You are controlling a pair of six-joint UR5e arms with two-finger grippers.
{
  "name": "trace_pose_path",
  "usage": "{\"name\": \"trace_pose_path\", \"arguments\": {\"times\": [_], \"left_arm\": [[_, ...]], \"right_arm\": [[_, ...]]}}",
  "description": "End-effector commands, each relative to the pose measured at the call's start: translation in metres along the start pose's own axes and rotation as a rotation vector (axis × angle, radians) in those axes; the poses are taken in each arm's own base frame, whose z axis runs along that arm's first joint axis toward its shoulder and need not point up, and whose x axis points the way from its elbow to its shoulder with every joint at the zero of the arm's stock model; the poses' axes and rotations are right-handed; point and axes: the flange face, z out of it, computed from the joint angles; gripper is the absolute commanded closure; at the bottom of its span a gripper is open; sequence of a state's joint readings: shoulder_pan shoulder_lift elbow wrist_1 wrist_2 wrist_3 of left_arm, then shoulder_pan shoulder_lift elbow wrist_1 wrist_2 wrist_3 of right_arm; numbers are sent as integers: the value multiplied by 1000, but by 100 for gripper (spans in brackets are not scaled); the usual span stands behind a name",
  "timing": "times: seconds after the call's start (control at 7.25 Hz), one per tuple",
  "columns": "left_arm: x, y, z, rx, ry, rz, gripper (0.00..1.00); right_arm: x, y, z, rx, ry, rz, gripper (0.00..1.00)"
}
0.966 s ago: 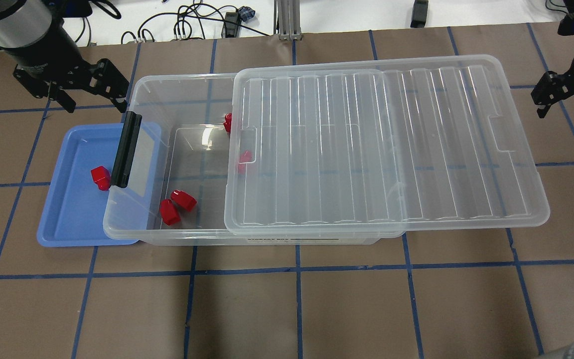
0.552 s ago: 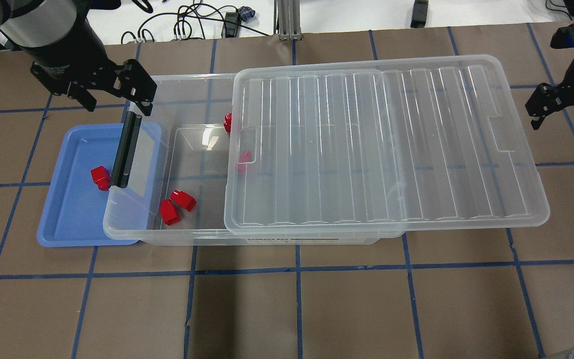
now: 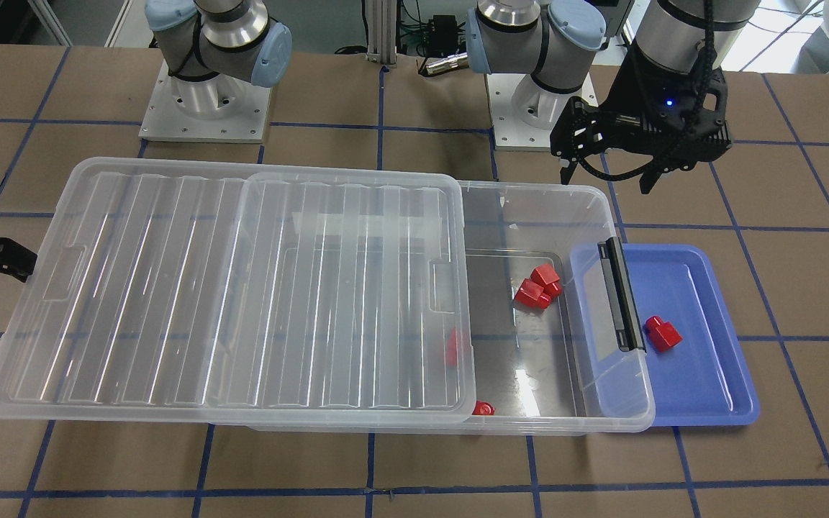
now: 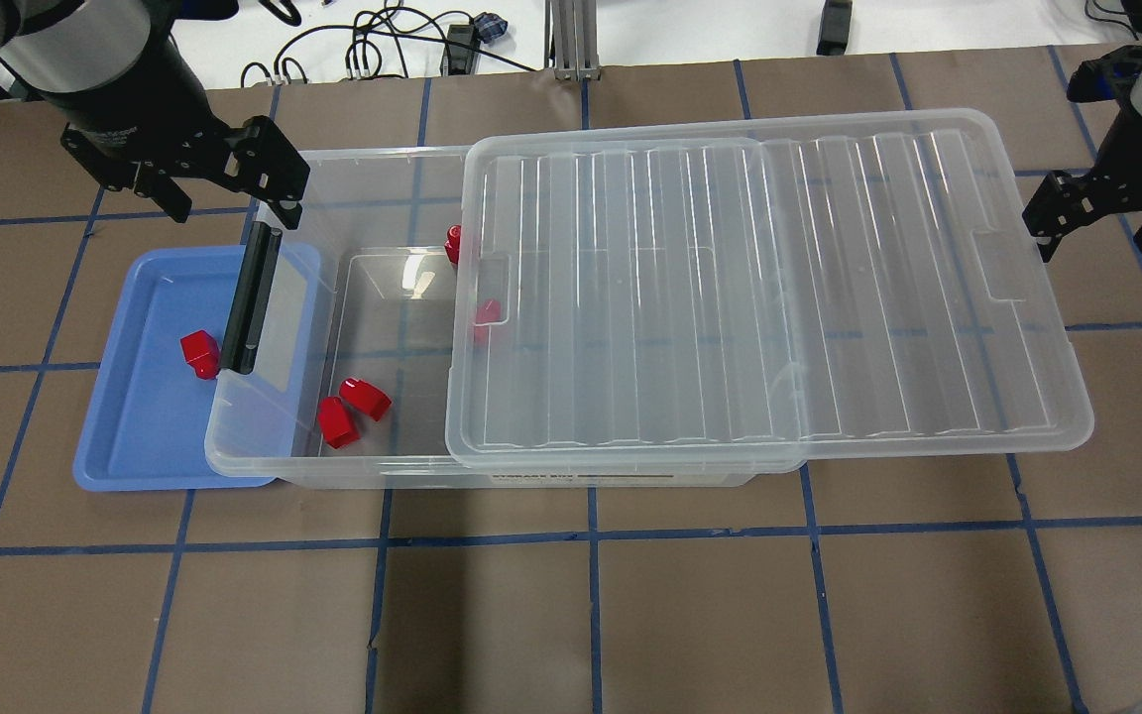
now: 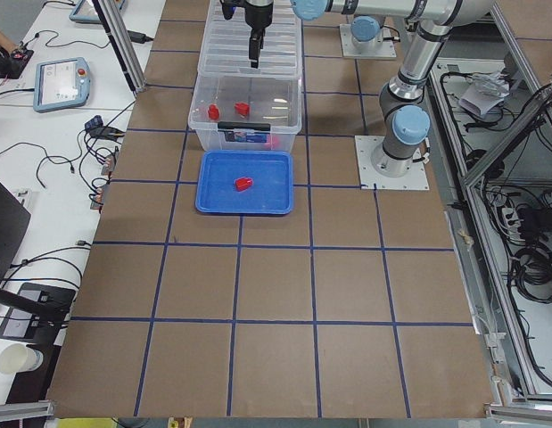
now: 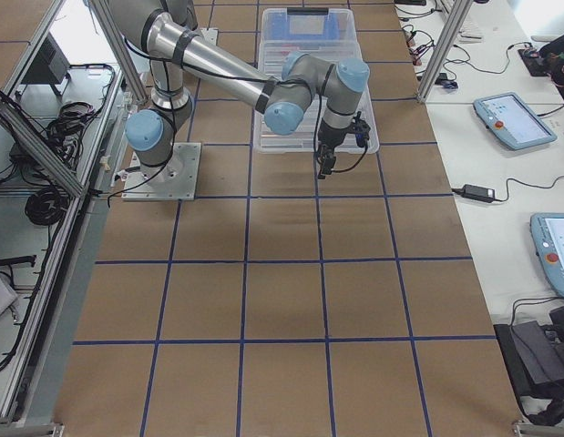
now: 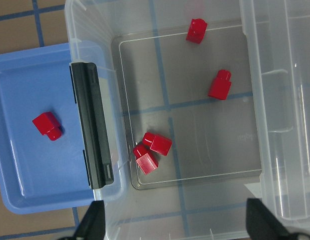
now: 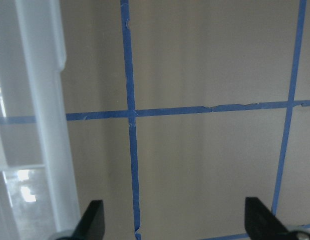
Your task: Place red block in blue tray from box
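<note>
The box point(image 4: 363, 167) is a clear bin whose ribbed lid point(image 4: 769, 288) is slid right, leaving its left end uncovered. Two red blocks point(image 4: 351, 409) lie together on its floor, and two more point(image 4: 487, 312) sit by the lid's edge. The blue tray point(image 4: 140, 436) lies partly under the box's latch end and holds one red block point(image 4: 200, 353), which also shows in the left wrist view point(image 7: 46, 124). My left gripper point(image 4: 232, 203) is open and empty above the box's far left corner. My right gripper point(image 4: 1094, 236) is open and empty beside the lid's right end.
A black latch handle point(image 4: 252, 297) stands on the box's left end, over the tray's edge. The lid overhangs the box far to the right. Brown table paper with a blue tape grid point(image 4: 591, 535) lies in front. Cables point(image 4: 383, 40) lie beyond the table's far edge.
My left gripper has moved right, from beyond the tray to above the box's far left corner. My right gripper has moved left toward the lid's end. The blocks have not moved.
</note>
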State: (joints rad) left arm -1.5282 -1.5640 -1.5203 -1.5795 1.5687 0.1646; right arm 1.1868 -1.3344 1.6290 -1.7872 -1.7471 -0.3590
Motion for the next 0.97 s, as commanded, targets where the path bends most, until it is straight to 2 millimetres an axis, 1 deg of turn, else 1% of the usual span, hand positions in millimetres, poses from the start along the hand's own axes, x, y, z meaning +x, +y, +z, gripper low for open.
{"name": "trace_pose_path", "arguments": {"times": [0.0, 0.14, 0.28, 0.41, 0.69, 0.83], "left_arm": [[-3, -5, 7, -19, 3, -4, 0], [-3, -7, 9, -21, 4, -4, 0], [-3, -8, 8, -20, 1, -4, 0], [-4, -10, 3, -11, -2, -2, 0], [-4, -13, 5, -15, 0, -2, 0], [-3, -11, 1, -8, -2, -1, 0]], "right_arm": [[-22, -2, -5, 8, 6, -34, 0], [-38, -4, -8, 12, 8, -54, 0], [-62, -6, -11, 21, 15, -89, 0], [-85, -6, -15, 26, 19, -83, 0], [-128, -5, -21, 42, 27, -90, 0], [-150, -4, -25, 51, 31, -99, 0]]}}
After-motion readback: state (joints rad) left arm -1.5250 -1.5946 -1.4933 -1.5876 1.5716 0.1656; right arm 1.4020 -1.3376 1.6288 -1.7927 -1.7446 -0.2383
